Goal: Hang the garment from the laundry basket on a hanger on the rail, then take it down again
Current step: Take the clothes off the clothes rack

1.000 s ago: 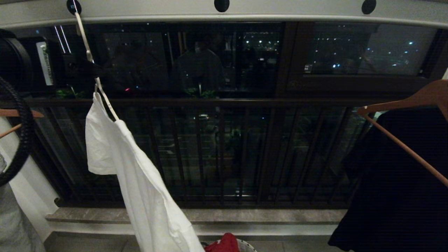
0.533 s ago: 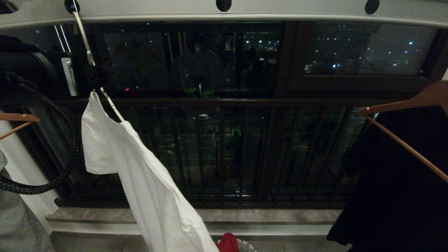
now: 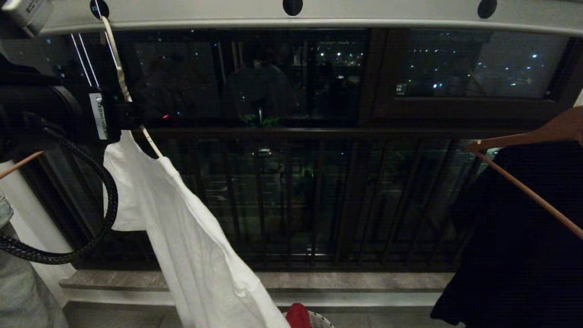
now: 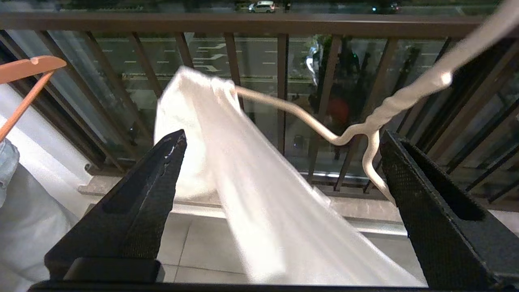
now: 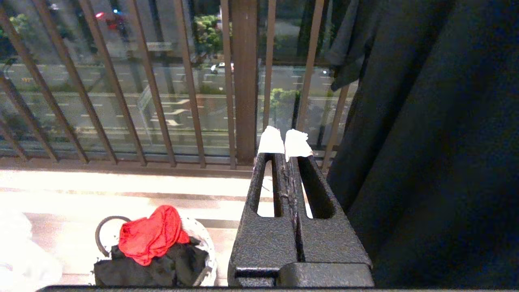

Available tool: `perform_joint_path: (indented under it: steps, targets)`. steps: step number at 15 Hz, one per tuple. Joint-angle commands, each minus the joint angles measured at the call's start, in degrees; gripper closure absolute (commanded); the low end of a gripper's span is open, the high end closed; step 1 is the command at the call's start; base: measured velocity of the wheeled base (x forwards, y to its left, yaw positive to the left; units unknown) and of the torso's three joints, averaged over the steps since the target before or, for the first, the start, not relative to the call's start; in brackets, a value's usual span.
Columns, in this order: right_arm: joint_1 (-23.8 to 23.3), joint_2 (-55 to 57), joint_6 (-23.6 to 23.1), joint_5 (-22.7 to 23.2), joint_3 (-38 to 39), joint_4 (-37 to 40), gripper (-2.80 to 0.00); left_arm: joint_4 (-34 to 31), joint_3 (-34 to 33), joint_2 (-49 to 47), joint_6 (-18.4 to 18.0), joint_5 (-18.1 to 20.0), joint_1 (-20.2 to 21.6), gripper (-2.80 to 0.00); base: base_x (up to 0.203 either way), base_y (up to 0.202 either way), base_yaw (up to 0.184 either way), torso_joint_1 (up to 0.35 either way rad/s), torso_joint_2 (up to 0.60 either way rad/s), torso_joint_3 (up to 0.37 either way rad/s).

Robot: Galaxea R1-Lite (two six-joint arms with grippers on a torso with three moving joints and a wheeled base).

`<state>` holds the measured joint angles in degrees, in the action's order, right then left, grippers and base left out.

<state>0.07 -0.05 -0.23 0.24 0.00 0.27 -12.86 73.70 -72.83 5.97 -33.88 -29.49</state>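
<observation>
The T-shirt hangs askew from the wire hanger, hooked in a hole at the left end of the rail. The left tool gapes wide beside the hanger's neck — gripping nothing. The right tool sits pressed closed, empty, near the basket on the floor.

White T-shirt askew on thin wire hanger hooked into grey holed rail.

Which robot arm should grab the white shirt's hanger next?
Probably the left: its open gripper is right by the hanger and the garment. The right gripper is shut, over by the laundry basket.
</observation>
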Motion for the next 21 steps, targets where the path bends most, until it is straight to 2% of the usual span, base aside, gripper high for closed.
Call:
perform_joint_path:
  steps: [1, 4, 5, 6, 13, 16, 21]
  targets:
    - [0.0, 0.0, 0.0, 0.0, 0.1, 0.0, 0.0, -0.2, -0.2, -0.2, 0.1, -0.3, -0.2, -2.8, 0.0, 0.0, 0.0, 0.0, 0.0, 0.0]
    - [0.0, 0.1, 0.0, 0.0, 0.1, 0.0, 0.0, -0.2, -0.4, -0.9, 0.2, -0.8, -0.2, -2.8, 0.0, 0.0, 0.0, 0.0, 0.0, 0.0]
    - [0.0, 0.1, 0.0, 0.0, 0.1, 0.0, 0.0, -0.2, -0.7, -1.1, 0.2, -0.8, -0.2, -1.33, 0.0, 0.0, 0.0, 0.0, 0.0, 0.0]
    - [0.0, 0.1, 0.0, 0.0, 0.1, 0.0, 0.0, -0.2, -0.8, -0.9, 0.1, -0.8, -0.2, 0.0, 0.0, 0.0, 0.0, 0.0, 0.0, 0.0]
    - [0.0, 0.0, -0.1, 0.0, 0.1, 0.0, 0.0, -0.3, -0.8, -0.1, 0.0, -0.9, -0.2, 0.0, 0.0, 0.0, 0.0, 0.0, 0.0, 0.0]
    - [0.0, 0.1, 0.0, 0.0, 0.1, 0.0, 0.0, -0.3, -1.0, 1.5, -1.5, -0.9, -0.2, 0.0, 0.0, 0.0, 0.0, 0.0, 0.0, 0.0]
    - [0.0, 0.1, 0.0, 0.0, 0.1, 0.0, 0.0, -0.3, -2.9, 4.9, -2.0, -0.9, -0.1, 0.0, 0.0, 0.0, 0.0, 0.0, 0.0, 0.0]
